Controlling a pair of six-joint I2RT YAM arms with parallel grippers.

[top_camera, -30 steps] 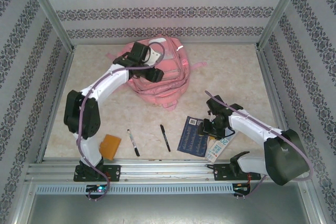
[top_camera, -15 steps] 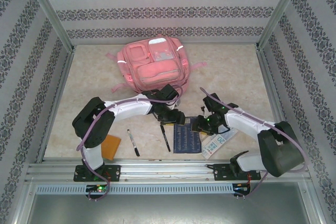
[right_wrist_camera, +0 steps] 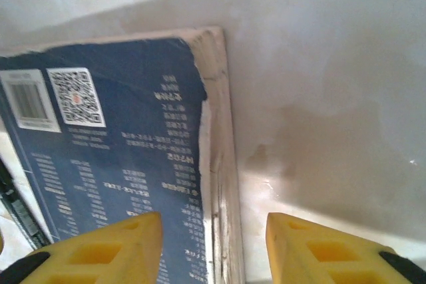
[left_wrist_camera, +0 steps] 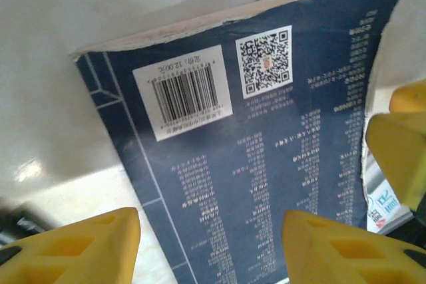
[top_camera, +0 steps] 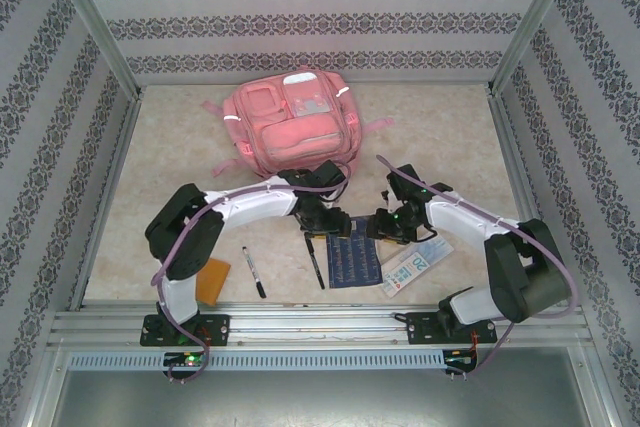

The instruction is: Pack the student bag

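The pink student bag [top_camera: 290, 127] is pictured lying flat at upper centre of the overhead view, pockets up, near the far side of the pale table [top_camera: 450, 137] and apart from both grippers. Below it, at lower centre, a dark blue book [top_camera: 355, 255] is laid back cover up, its barcode and QR code caught by the left wrist camera. The left gripper [top_camera: 325, 219] is held over the book's upper left corner, its yellow jaws parted wide above the book [left_wrist_camera: 266, 144] and closed on nothing. The right gripper [top_camera: 385, 225] is set at the upper right corner, jaws apart astride the page edge, one finger [right_wrist_camera: 100, 251] over the cover and the other over bare table, with nothing gripped. A white packet [top_camera: 415, 267] is seen at the book's right edge. Two black pens [top_camera: 253, 272] [top_camera: 315, 260] and a flat orange item [top_camera: 211, 279] are spread toward lower left.
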